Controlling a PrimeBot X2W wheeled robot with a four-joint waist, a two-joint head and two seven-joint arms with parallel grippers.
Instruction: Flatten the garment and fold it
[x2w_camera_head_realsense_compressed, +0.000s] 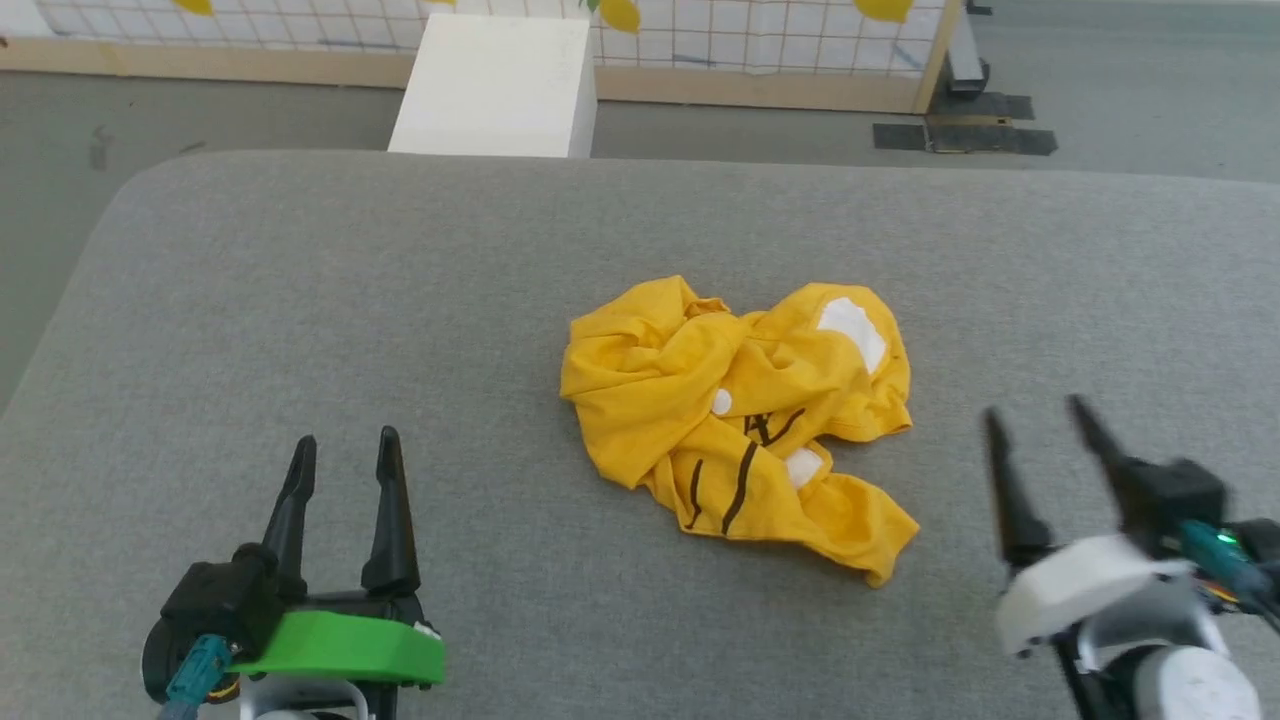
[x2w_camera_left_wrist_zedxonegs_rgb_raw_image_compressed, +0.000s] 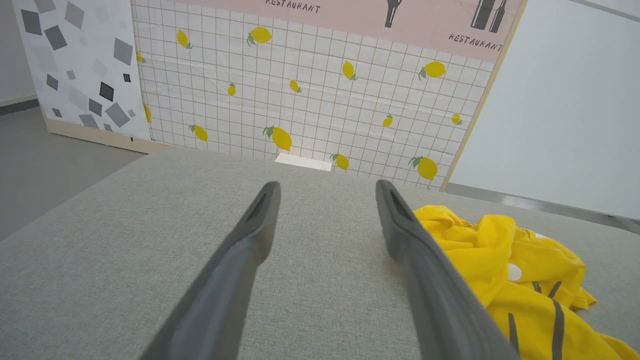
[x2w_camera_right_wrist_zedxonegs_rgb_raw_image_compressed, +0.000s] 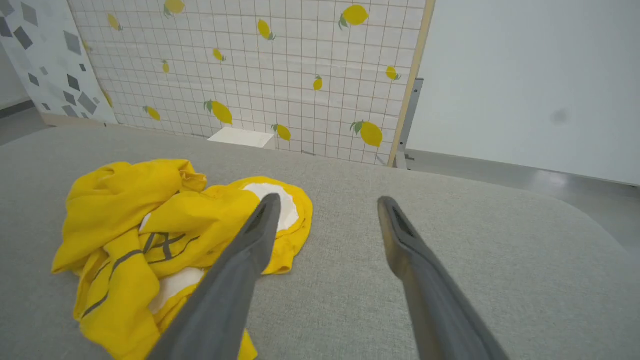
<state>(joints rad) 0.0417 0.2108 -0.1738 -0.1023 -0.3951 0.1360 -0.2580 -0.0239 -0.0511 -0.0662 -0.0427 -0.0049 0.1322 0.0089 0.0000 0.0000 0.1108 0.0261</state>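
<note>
A staged test room rather than a real eatery: beyond the left hand (x2w_camera_left_wrist_zedxonegs_rgb_raw_image_compressed: 327, 184) stands a freestanding printed backdrop (x2w_camera_left_wrist_zedxonegs_rgb_raw_image_compressed: 310, 100) of lemon-dotted tiles lettered RESTAURANT, framed in bare wood, on a plain grey floor (x2w_camera_left_wrist_zedxonegs_rgb_raw_image_compressed: 50, 150) with dark tape patches (x2w_camera_head_realsense_compressed: 965, 135), behind a grey fabric-covered counter (x2w_camera_left_wrist_zedxonegs_rgb_raw_image_compressed: 100, 260).

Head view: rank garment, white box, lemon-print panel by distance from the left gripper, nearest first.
From the left gripper:
1. garment, crumpled to its right on the grey table.
2. white box, ahead, past the table's far edge.
3. lemon-print panel, standing behind the box.
</note>
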